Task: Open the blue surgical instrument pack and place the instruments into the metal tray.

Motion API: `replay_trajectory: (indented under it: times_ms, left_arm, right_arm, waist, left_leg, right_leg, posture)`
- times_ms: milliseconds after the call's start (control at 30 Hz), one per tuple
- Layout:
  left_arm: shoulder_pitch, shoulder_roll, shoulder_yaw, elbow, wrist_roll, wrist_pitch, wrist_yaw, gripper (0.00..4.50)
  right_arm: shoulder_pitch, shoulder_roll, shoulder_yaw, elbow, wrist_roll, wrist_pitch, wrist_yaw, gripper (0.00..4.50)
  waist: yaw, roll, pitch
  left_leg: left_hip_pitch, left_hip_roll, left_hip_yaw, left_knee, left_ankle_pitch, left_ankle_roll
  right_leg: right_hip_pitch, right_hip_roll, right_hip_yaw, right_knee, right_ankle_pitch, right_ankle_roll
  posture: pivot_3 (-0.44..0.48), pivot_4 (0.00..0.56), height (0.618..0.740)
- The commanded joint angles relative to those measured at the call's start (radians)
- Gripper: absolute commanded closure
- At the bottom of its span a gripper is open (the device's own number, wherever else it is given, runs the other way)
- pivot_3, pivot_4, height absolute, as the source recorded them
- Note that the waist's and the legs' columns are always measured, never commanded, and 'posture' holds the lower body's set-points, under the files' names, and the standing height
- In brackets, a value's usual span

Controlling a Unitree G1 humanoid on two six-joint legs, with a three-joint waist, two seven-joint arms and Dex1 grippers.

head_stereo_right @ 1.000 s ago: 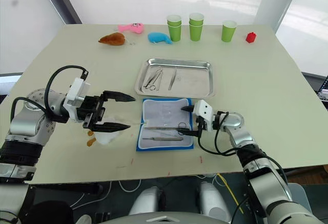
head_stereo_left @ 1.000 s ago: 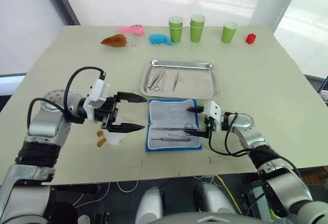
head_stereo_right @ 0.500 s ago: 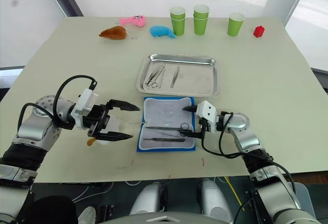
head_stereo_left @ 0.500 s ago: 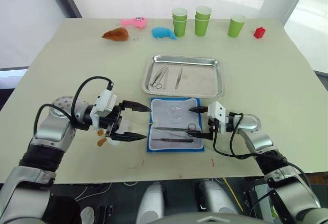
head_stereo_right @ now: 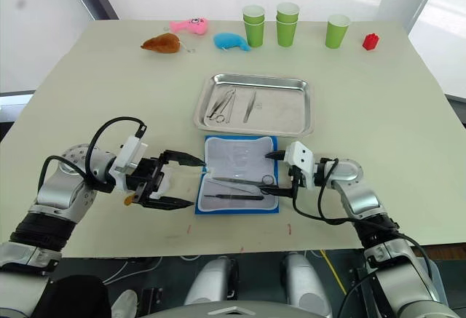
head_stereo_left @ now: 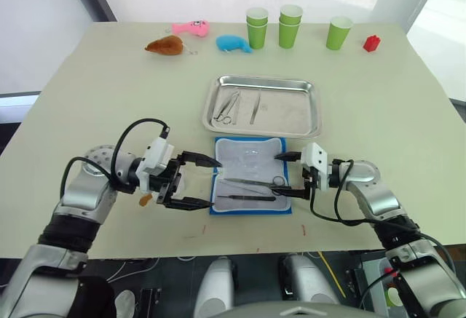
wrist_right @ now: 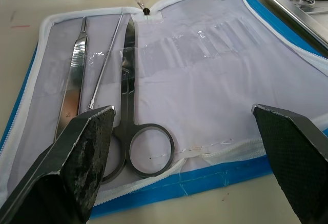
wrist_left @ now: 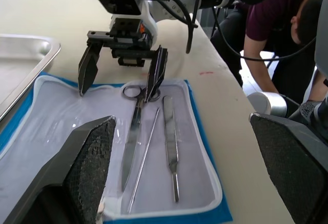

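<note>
While the blue surgical instrument pack [head_stereo_left: 249,175] lies open near the table's [head_stereo_left: 109,92] front edge, three instruments [wrist_right: 123,85] rest on its lining: scissors, a thin probe, a flat tool. The metal tray [head_stereo_left: 302,114] just behind it holds several already. We note the left gripper [head_stereo_left: 195,182], jaws wide and empty, has come down beside the pack's left edge. The right gripper [head_stereo_right: 279,175], also wide, stays over the scissor ring at the right edge. We judge the next pickup imminent.
</note>
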Motion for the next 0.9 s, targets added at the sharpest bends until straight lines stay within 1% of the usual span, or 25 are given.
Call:
replay_trajectory:
  times_ms: [33, 167, 333, 433, 667, 900]
  left_arm:
    - [0.04, 0.003, 0.053, -0.051, 0.002, 0.007, -0.034, 0.08]
    - [0.09, -0.038, 0.079, -0.038, 0.042, -0.047, -0.006, 0.08]
    - [0.1, -0.071, 0.102, -0.047, 0.05, -0.026, -0.001, 0.08]
    - [0.115, -0.081, 0.1, -0.028, 0.078, -0.045, -0.005, 0.08]
    - [0.111, -0.126, 0.097, -0.008, 0.117, -0.048, 0.019, 0.08]
    - [0.162, -0.164, 0.087, -0.019, 0.149, -0.058, 0.032, 0.08]
  right_arm:
    - [0.002, 0.002, -0.017, -0.045, 0.024, 0.024, -0.006, 0.0]
    - [-0.006, -0.013, -0.043, -0.095, 0.064, 0.05, 0.007, 0.0]
    - [-0.015, -0.024, -0.088, -0.16, 0.129, 0.103, 0.015, 0.0]
    - [-0.004, -0.04, -0.134, -0.244, 0.212, 0.167, 0.024, 0.0]
    - [0.078, -0.166, -0.212, -0.44, 0.351, 0.284, 0.073, 0.0]
    - [0.15, -0.276, -0.31, -0.568, 0.49, 0.359, 0.119, 0.0]
  waist:
    - [-0.004, 0.0, 0.001]
    - [-0.003, 0.002, 0.003]
    - [0.002, 0.002, 0.003]
    - [0.001, 0.002, 0.004]
    - [0.006, 0.003, 0.004]
    - [0.0, 0.003, 0.005]
  left_leg:
    - [0.0, 0.0, 0.0, 0.0, 0.0, 0.0]
    - [0.0, 0.0, 0.0, 0.0, 0.0, 0.0]
    - [-0.002, 0.0, -0.001, 0.004, 0.0, 0.0]
    - [-0.002, 0.0, -0.001, 0.005, 0.0, 0.0]
    - [-0.003, 0.0, -0.001, 0.006, 0.0, 0.0]
    - [-0.002, 0.0, -0.002, 0.007, 0.0, 0.0]
  right_leg:
    - [0.0, 0.0, 0.0, 0.0, 0.0, 0.0]
    - [-0.001, 0.0, 0.0, 0.002, 0.0, 0.0]
    - [-0.001, 0.0, -0.001, 0.002, 0.0, 0.0]
    - [-0.001, 0.0, -0.001, 0.003, 0.0, 0.0]
    - [-0.001, 0.0, -0.001, 0.003, 0.0, 0.0]
    - [0.0, 0.001, -0.001, 0.003, 0.001, 0.001]
  posture:
    - [0.0, 0.15, 0.74]
    - [0.0, 0.15, 0.74]
    - [0.0, 0.15, 0.74]
    - [0.0, 0.15, 0.74]
    - [0.0, 0.15, 0.74]
    - [0.0, 0.15, 0.74]
